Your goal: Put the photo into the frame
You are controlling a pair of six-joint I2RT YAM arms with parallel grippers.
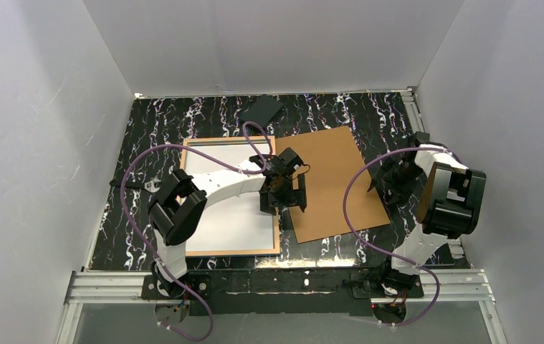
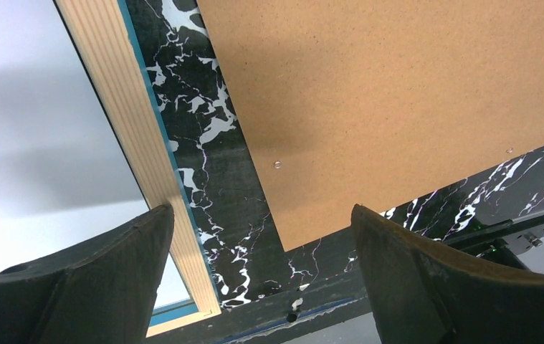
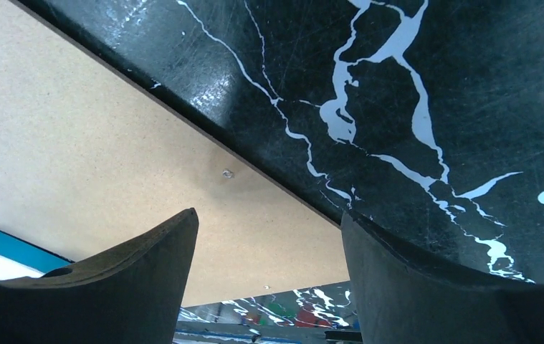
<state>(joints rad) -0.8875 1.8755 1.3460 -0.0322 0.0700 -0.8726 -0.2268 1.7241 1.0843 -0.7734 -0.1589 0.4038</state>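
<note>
We see the large tan-wood rectangular frame (image 1: 233, 252) lying flat at about 9 o'clock from the centre of the black marbled table (image 1: 183, 118). A white sheet (image 1: 226, 222) fills its opening. We take this to be the paper photo lying with its plain back up, though no printed side shows to confirm it. The plain brown backing board (image 1: 340, 186) lies at 3 o'clock from the frame, apart from it, with a strip of bare table between. A small black slab (image 1: 263, 110) sits at 12 o'clock.

The left gripper (image 2: 260, 218) hangs over that strip with its fingers spread wide, holding nothing. The right gripper (image 3: 269, 215) is likewise spread and empty, low at the board's 3 o'clock edge.

In our judgement, the risks from here are these:
- **Board:** it is thin and flat on the table, so a finger may skid over its edge and push it instead of lifting it.
- **Frame:** a shoved board could strike the frame's rail and shift it.
- **Sheet:** a low sweep by the left gripper could catch the rail or crease the sheet.
- **Cable:** the purple cable (image 1: 254, 132) looping above the frame might snag.
</note>
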